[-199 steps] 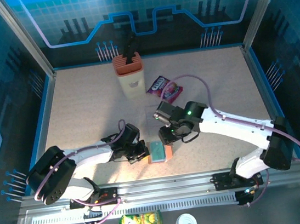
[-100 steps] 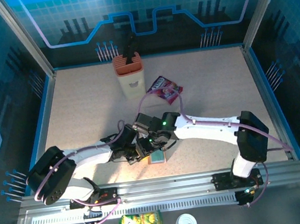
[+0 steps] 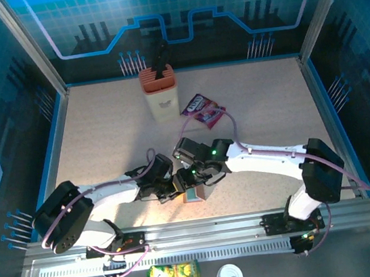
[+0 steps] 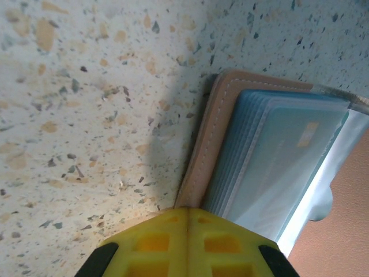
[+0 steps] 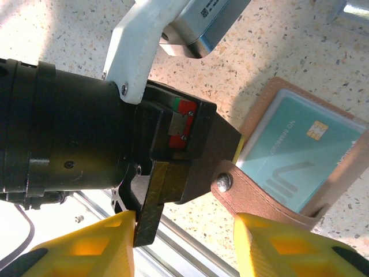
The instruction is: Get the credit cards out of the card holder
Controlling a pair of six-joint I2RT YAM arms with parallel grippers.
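Card holder [image 4: 199, 150] lay open, 1 credit card [image 5: 291, 158] sleeved; left gripper [image 4: 187, 214] sat closed at its edge; right gripper [image 5: 183, 225] gaped, empty.

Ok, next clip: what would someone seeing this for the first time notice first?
Both arms crowd one spot near the front: the open card holder. The left gripper is shut on its cover; the right gripper hangs open by the snap tab, with a teal credit card showing in a sleeve.

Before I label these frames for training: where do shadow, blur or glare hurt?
Left wrist: soft shadow on the table beside the wallet, glare on its clear sleeve. Right wrist: pincer fingers blurred, card sharp. Top view: blue tint overall.
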